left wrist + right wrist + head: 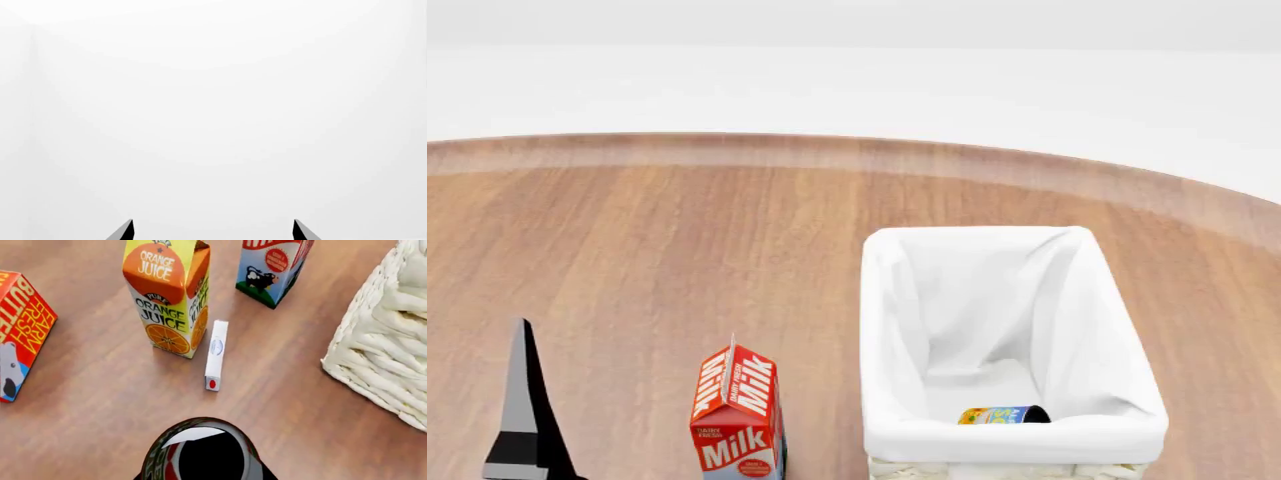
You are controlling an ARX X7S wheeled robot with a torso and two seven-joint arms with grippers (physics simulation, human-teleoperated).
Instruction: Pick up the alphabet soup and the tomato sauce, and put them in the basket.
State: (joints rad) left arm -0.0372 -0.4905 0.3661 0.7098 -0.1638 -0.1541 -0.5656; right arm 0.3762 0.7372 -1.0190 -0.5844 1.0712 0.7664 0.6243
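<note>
The alphabet soup (1002,414), a blue-and-yellow can, lies on its side at the bottom of the basket (1014,440), which is lined with white cloth. The tomato sauce (200,450), a can with a red and green label and a silvery rim, fills the near part of the right wrist view above the wooden table, with my right gripper (203,477) shut on it and dark finger edges showing at both of its sides. My left gripper (213,231) is open and empty, facing only white background. One of its fingers (523,400) rises at the head view's lower left.
A milk carton (737,420) stands left of the basket. Below the held can are an orange juice carton (170,295), a thin white box (215,355), a butter box (17,335), the milk carton (273,267) and the basket's wicker wall (387,350).
</note>
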